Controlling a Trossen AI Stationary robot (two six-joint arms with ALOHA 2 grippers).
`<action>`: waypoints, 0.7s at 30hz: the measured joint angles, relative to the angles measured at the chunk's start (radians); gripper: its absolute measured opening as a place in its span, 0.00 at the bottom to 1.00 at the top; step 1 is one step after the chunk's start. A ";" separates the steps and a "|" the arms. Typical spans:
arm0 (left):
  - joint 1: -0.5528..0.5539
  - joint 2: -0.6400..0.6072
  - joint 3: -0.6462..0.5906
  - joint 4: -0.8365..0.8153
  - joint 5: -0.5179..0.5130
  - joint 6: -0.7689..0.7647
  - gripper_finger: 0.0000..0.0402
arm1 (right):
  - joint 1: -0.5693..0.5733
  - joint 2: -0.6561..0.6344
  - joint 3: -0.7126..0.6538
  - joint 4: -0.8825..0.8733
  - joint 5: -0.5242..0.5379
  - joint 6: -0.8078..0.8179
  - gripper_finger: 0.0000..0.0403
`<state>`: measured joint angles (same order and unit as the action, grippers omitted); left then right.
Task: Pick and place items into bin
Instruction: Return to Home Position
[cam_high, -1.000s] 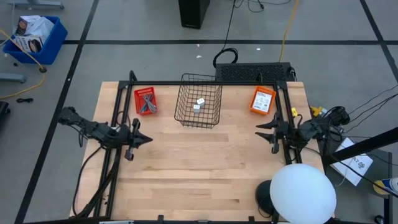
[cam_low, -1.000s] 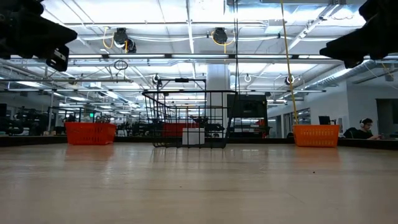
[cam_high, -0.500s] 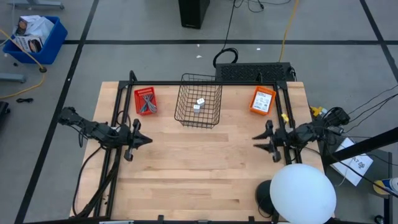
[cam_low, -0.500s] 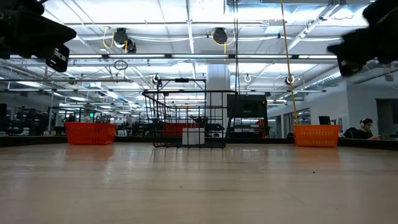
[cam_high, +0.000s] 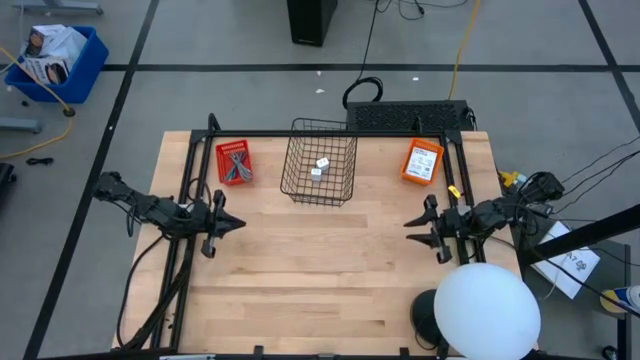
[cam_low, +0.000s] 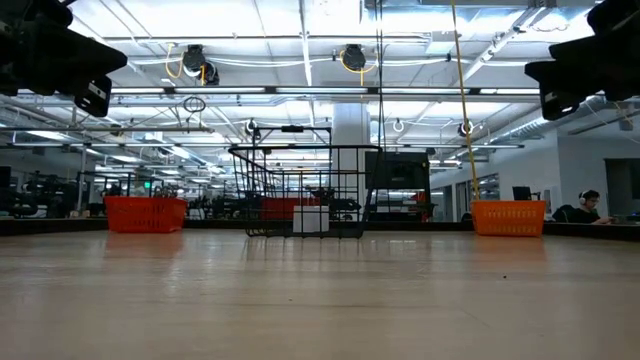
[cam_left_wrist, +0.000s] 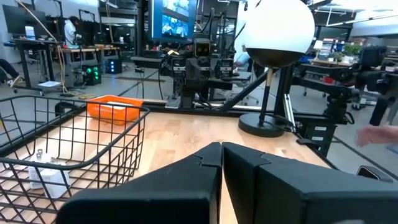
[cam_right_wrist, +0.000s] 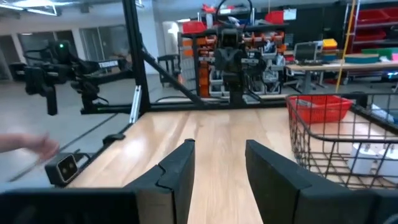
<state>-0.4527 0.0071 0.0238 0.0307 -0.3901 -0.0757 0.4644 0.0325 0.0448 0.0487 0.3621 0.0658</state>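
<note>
A black wire basket (cam_high: 320, 160) stands on its base near the table's far edge, with two tiny white cubes (cam_high: 319, 168) inside; the low view shows one cube (cam_low: 310, 219) on its floor. A red bin (cam_high: 234, 162) to its left holds thin grey sticks. An orange bin (cam_high: 423, 161) to its right holds white printed packets. My left gripper (cam_high: 238, 223) hovers shut over the table's left part, its fingers (cam_left_wrist: 186, 180) pointing right. My right gripper (cam_high: 412, 230) hovers open over the right part, its fingers (cam_right_wrist: 180, 168) pointing left. Neither touches anything.
A lamp with a white globe (cam_high: 487, 310) stands at the near right corner. A black frame bar (cam_high: 330, 134) runs along the far edge, with posts at both sides. Bare wood (cam_high: 320, 260) lies between the grippers. A person's blurred hand (cam_left_wrist: 379, 134) shows beyond the table's near side.
My right gripper has moved toward the table's near edge and slightly toward the left. The left arm and the bins have kept still.
</note>
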 joint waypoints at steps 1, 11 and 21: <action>0.000 0.000 0.000 0.000 0.000 0.000 0.04 | 0.000 0.000 0.000 0.021 0.000 0.000 0.33; 0.000 0.000 0.000 0.003 -0.002 0.000 0.04 | 0.000 -0.001 -0.001 0.098 0.003 0.000 0.33; 0.000 0.000 0.000 0.006 -0.002 0.000 0.04 | 0.000 -0.001 -0.002 0.102 0.003 0.000 0.33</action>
<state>-0.4529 0.0071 0.0238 0.0364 -0.3923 -0.0753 0.4644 0.0319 0.0429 0.1505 0.3649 0.0662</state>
